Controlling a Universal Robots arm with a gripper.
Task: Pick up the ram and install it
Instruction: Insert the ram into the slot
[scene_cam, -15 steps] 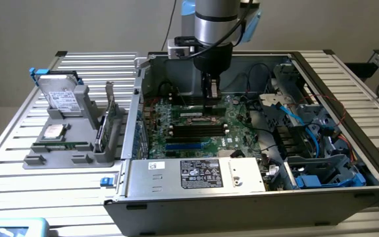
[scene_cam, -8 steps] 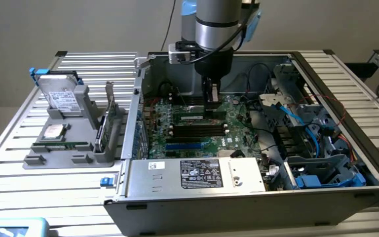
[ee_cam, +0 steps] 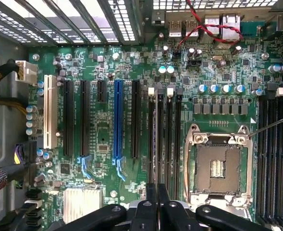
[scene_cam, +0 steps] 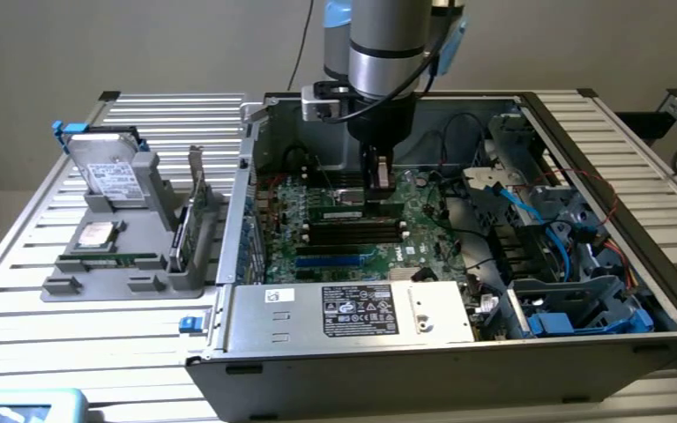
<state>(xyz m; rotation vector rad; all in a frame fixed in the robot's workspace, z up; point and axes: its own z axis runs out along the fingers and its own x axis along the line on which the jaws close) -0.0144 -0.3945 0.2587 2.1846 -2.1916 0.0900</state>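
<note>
Ram (scene_cam: 345,214) seen on edge at motherboard (scene_cam: 421,203) slots inside case (scene_cam: 351,379), long axis across exterior view, left to right. Jaws clenched on it. Lower edge hidden.

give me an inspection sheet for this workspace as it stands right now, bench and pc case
surface: slatted metal table bearing an open pc case
job's things: ram is held on edge at the motherboard slots; whether or how far it is seated cannot be told
clutter: grey holder on the exterior view's left, with a hard drive, a chip, an upright card and another green stick
grippers: gripper shut on the ram, inside the case over the memory slots
cables: blue cables and red and black wires in the case
surroundings: plain wall
</note>
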